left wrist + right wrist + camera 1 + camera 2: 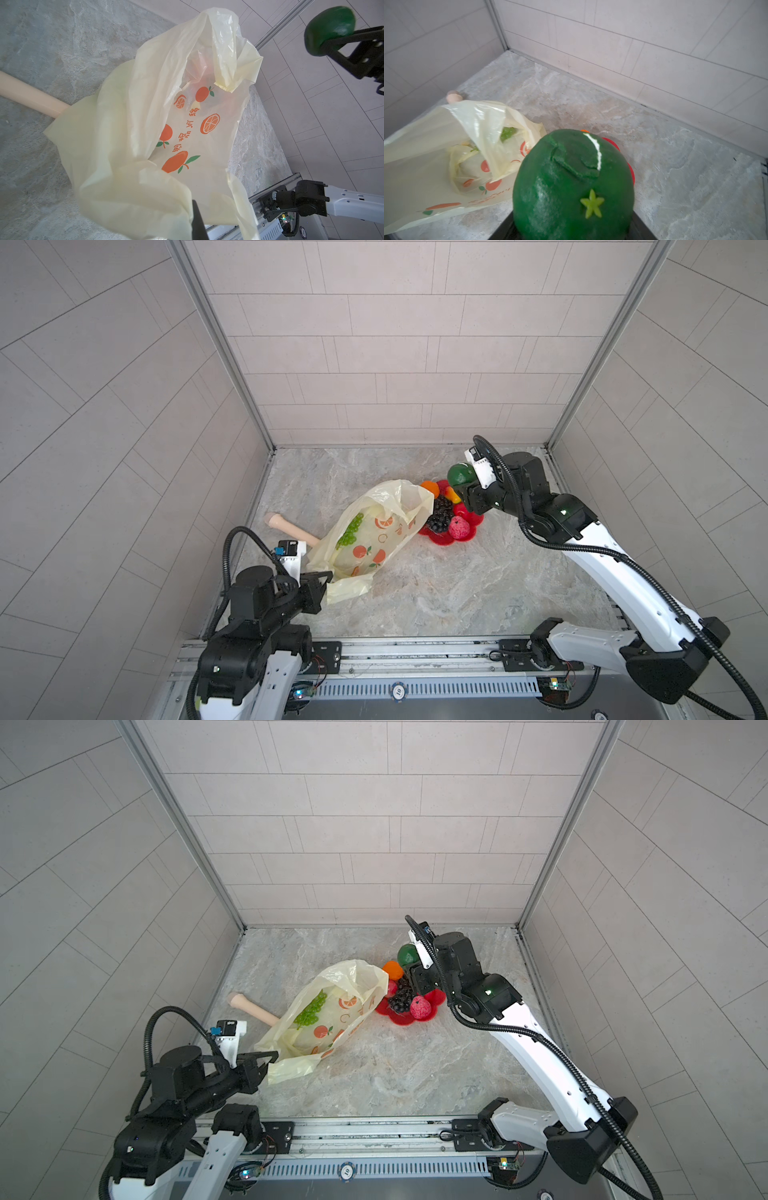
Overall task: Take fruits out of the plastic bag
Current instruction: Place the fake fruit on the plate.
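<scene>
The grey marbled worktop (pixel 457 593) carries everything. Largest on it is the plastic bag (pixel 374 531), pale yellow, crinkled and printed with oranges. It lies slantwise, with its open mouth turned toward the red flower-shaped plate (pixel 442 540) and overlapping that plate's edge. The left end effector (pixel 328 574) is fully closed, pinching the near end of the bag's open rim.

A beige stick (pixel 291 526) lies beside the bag on the worktop, one end tucked under the plastic.

The right end effector (pixel 336 39) is about half open. Its fingers are clamped on the dark green round fruit (pixel 459 476) and hold it in the air over the far edge of the plate. The right wrist view shows a pale green star mark on this fruit.

On the plate, the dark purple grape bunch (pixel 440 514) lies next to the bag's mouth, and the bumpy pink fruit (pixel 460 527) touches it on the side away from the bag. The green grape bunch (pixel 351 529) is inside the bag, showing through the open mouth in both top views. The orange (pixel 431 488) sits at the plate's far edge beside the bag's lip. A small yellow-red mango (pixel 453 493) is partly hidden under the right end effector.
</scene>
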Available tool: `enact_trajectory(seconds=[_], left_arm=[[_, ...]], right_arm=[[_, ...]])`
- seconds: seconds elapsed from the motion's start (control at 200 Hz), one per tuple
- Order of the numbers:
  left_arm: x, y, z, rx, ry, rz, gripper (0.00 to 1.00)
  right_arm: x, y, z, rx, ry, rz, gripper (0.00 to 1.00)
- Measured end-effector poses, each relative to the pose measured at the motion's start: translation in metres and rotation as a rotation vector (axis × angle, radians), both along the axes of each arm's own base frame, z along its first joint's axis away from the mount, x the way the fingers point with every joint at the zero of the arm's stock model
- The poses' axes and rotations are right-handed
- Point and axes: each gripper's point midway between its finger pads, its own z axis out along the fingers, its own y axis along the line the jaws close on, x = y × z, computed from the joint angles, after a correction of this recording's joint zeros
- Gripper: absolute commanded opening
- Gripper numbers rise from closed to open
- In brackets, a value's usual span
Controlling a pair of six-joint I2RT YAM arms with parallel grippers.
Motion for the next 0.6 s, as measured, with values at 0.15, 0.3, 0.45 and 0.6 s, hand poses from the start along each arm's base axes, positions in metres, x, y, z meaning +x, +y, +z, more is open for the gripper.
enact_trajectory(seconds=[0.15,0.3,0.45,0.6], left_arm=[[0.0,0.0,0.0,0.0,0.0,-0.001,0.0],[-0.002,-0.002,0.002,-0.005,-0.01,-0.011,0.0],[-0.004,-0.002,0.003,-0.007,-0.021,-0.014,0.0],[-0.004,-0.002,0.003,-0.008,-0.022,-0.015,0.0]], right_arm=[[0.031,-0.015,-0.063,-0.079,0.134,-0.077,0.46],[0.055,-0.013,-0.121,-0.138,0.264,-0.099,0.46],[0.077,-0.003,-0.159,-0.152,0.335,-0.1,0.46],[0.088,0.002,-0.185,-0.17,0.381,-0.102,0.48]])
